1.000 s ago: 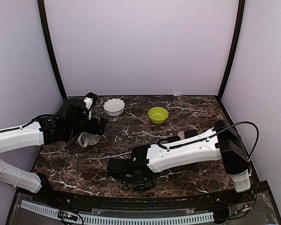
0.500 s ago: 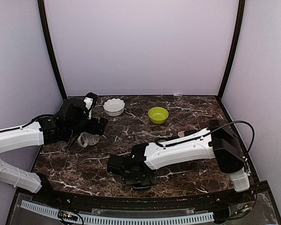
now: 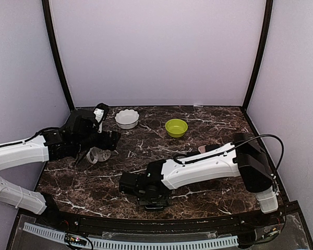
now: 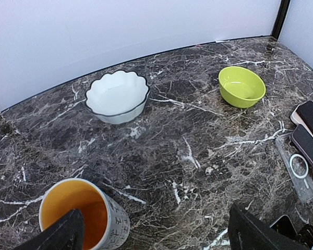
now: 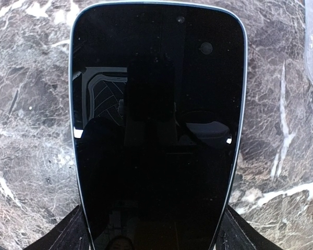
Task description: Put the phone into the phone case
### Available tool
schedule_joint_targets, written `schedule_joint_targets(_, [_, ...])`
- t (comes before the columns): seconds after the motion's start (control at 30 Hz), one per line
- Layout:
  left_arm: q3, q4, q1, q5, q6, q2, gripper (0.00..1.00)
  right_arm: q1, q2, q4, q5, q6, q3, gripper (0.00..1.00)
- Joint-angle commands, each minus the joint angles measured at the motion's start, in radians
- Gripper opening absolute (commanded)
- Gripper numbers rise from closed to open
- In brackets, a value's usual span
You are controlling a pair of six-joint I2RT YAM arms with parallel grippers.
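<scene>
- Since the earlier frame the right arm has swung its wrist a little left and away from the near edge of the surface point(image 3: 219, 122), and the right claw point(image 3: 154, 198) has come down lower; the left arm has stayed where it was.
- The phone point(image 5: 156, 130) lies flat, dark screen up, well nearer than the green bowl point(image 3: 176, 127) and slightly to its left, close to the near edge.
- In the right wrist view the phone fills nearly the whole picture, and the claw's two fingertips point(image 5: 75, 232) show at either side of its lower end, straddling it.
- That claw is already clenched on the phone.
- The left claw point(image 4: 156, 237) is released, its fingers spread wide with nothing between them, hanging left of the green bowl and a little nearer than it.
- A cup point(image 4: 83, 213) with an orange inside stands just under that claw's left finger.
- The clear phone case point(image 4: 301, 172), with a ring mark on its back, lies flat nearer than the green bowl and to its right, apart from the phone.
- Two dark slabs point(image 4: 309, 130) lie just beyond the case, toward the green bowl.
- A white scalloped bowl point(image 4: 117, 96) sits to the left of the green bowl, well apart from it.
</scene>
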Motion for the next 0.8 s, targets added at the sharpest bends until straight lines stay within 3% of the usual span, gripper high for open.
schedule_joint_targets(0.0, [-0.021, 0.032, -0.006, 0.059, 0.003, -0.016, 0.98, 0.018, -0.068, 0.055, 0.113, -0.06, -0.04, 0.33])
schedule_joint_targets(0.17, [-0.026, 0.068, -0.006, 0.293, 0.023, -0.043, 0.98, 0.043, -0.2, 0.207, 0.324, -0.145, -0.131, 0.25])
schedule_joint_targets(0.4, [-0.04, 0.157, -0.005, 0.529, -0.004, -0.101, 0.96, 0.042, -0.371, 0.517, 0.558, -0.427, -0.305, 0.24])
schedule_joint_targets(0.57, [-0.058, 0.306, -0.011, 0.736, -0.177, -0.118, 0.9, 0.041, -0.461, 0.786, 0.618, -0.7, -0.389, 0.25])
schedule_joint_targets(0.77, [-0.112, 0.462, -0.088, 0.692, -0.203, -0.158, 0.93, 0.014, -0.556, 1.009, 0.59, -0.926, -0.489, 0.25])
